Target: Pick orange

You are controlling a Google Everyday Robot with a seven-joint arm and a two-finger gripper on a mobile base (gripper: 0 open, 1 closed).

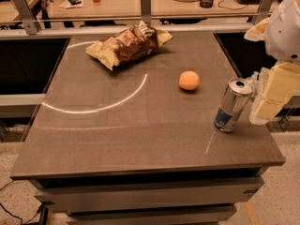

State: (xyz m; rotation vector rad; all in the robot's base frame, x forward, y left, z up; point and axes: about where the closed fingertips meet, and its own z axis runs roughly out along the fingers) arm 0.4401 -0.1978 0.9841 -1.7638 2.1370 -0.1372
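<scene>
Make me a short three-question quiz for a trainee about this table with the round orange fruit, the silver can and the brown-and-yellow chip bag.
1. True or false: the small round orange fruit lies on top of the crumpled brown-and-yellow chip bag.
2. Which thing is closest to the cream-coloured gripper at the right edge of the grey-brown table? A: the chip bag. B: the tall silver metal can. C: the orange fruit.
3. Fill in: the thing nearest the table's far edge is the ____.

Key: 1 false, it sits on the bare tabletop, apart from the bag. 2 B. 3 chip bag.
</scene>
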